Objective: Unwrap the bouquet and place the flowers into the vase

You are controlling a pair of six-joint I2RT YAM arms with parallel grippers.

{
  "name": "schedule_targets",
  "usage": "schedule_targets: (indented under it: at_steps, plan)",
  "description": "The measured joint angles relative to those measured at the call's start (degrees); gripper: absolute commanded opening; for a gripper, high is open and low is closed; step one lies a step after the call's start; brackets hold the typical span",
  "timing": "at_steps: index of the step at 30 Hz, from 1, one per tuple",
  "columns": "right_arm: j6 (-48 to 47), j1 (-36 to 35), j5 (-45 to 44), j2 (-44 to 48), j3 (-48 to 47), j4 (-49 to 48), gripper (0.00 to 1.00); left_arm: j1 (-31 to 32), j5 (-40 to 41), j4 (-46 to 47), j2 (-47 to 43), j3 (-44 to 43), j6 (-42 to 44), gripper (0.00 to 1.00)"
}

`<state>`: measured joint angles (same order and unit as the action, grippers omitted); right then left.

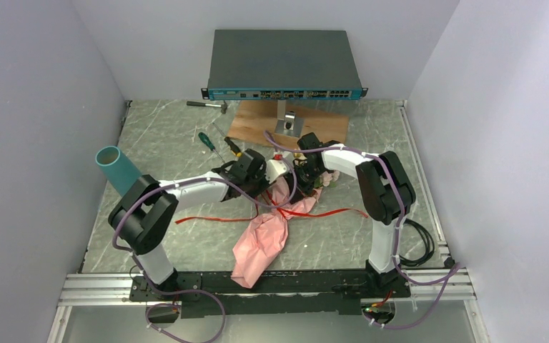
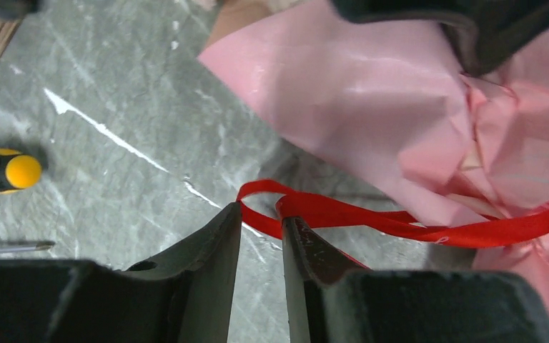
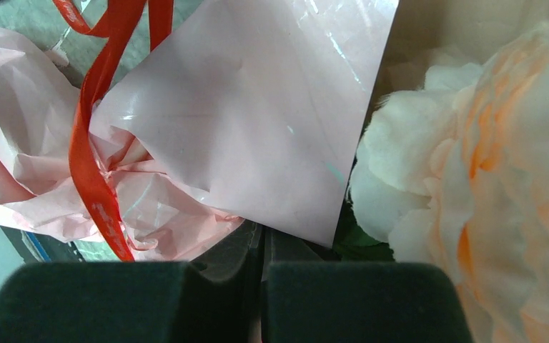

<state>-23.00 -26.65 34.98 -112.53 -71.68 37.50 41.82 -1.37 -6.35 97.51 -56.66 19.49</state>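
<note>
- The bouquet (image 1: 263, 239) lies mid-table between the two arms, and its crumpled pink paper (image 3: 257, 107) hides the stems.
- The left gripper (image 2: 262, 216) stands narrowly parted, with a loop of the red ribbon (image 2: 400, 225) lying right at its tips.
- The right gripper (image 3: 261, 239) is closed tight at the paper's edge, with a cream-peach bloom (image 3: 486, 186) just beside it. I cannot tell whether it pinches the paper.
- The vase (image 1: 118, 168) leans by the left wall, well apart, its base hidden behind the left arm.

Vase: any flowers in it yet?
Empty. The vase mouth shows no stems; the flowers are down by the pink paper.
</note>
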Motion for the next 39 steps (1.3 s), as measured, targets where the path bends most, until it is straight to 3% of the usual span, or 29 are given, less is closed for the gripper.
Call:
schedule_targets:
  at_steps: [7,27,33,36,39]
  plan:
    - [0.02,0.0,0.02,-0.33,-0.44,0.52,0.0,-1.27,1.86,2.51,-1.86,0.79,-3.41,0.34]
    - [0.02,0.0,0.0,-0.74,-1.03,1.27,0.0,-7.78,5.57,5.44,-7.65,3.23,-10.64,0.24]
    - [0.02,0.0,0.0,-0.74,-1.03,1.27,0.0,-14.78,5.75,3.21,-7.93,3.41,-14.6,0.18]
    - [0.02,0.0,0.02,-0.74,-1.03,1.27,0.0,-18.38,5.57,0.9,-8.37,3.93,-16.02,0.22]
    - [0.02,0.0,0.02,-0.74,-1.03,1.27,0.0,-19.76,3.96,-0.85,-10.23,5.66,-15.89,0.34]
